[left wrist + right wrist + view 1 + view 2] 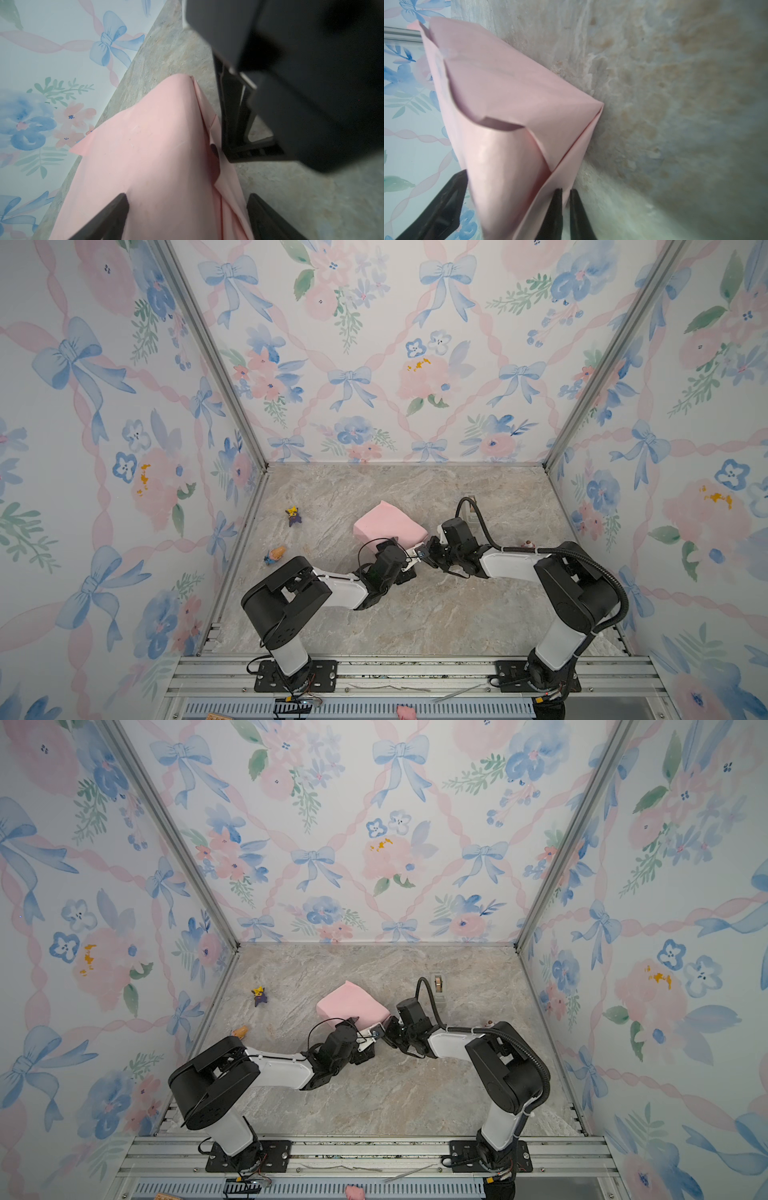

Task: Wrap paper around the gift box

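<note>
Lying on the table (436, 614), the paper (388, 526) hides the gift box; its near corner points at 2 tools: left gripper (188, 199) spread astride it, right gripper (566, 193) pressed nearly together beside the fold.

The paper (388, 526) hides the gift box entirely.

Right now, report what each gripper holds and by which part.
The left gripper is open astride the paper, holding nothing. The right gripper is shut at the paper's folded edge; whether it pinches that edge cannot be told.
</note>
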